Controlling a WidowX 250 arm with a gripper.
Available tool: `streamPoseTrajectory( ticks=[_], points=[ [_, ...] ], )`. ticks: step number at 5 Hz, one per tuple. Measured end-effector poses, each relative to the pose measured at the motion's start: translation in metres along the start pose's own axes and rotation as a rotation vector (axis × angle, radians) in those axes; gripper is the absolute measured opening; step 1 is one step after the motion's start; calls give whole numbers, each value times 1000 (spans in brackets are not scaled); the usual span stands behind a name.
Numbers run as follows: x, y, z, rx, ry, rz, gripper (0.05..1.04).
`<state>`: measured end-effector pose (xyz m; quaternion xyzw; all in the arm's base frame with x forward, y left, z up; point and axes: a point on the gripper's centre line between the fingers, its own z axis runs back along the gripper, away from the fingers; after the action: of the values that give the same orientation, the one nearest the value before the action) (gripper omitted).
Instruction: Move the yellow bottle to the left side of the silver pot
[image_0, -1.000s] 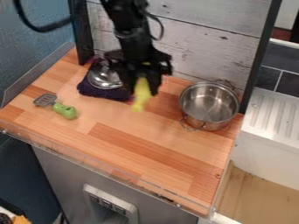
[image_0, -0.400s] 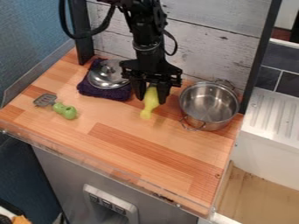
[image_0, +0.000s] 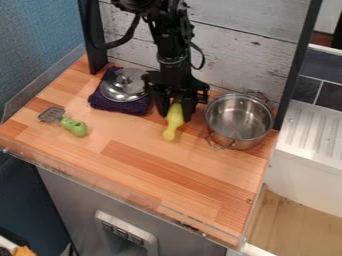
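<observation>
Setting down the yellow bottle (image_0: 174, 121) looks like the current step: its narrow end points toward the front edge of the tabletop (image_0: 143, 162), left of the silver pot (image_0: 239, 122), which sits by the right edge. Farther back, the hand (image_0: 175, 116) grasps its thicker end; next, lower if needed, steady, release. No brand, label or writing is readable.
</observation>
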<state>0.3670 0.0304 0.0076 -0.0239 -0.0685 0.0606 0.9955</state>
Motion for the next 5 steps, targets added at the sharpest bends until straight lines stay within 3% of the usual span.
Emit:
streamPoseTrajectory(
  ticks=[1,2,3,4,5],
  points=[
    [7,-4,-3,-17,3,-1,664],
    [1,-6,-9,21,7,17,953],
    [-3,-6,-11,19,15,24,1010],
    [-4,-7,-5,-1,21,37,1004],
    [2,-3,15,-21,-17,51,1001]
  ],
)
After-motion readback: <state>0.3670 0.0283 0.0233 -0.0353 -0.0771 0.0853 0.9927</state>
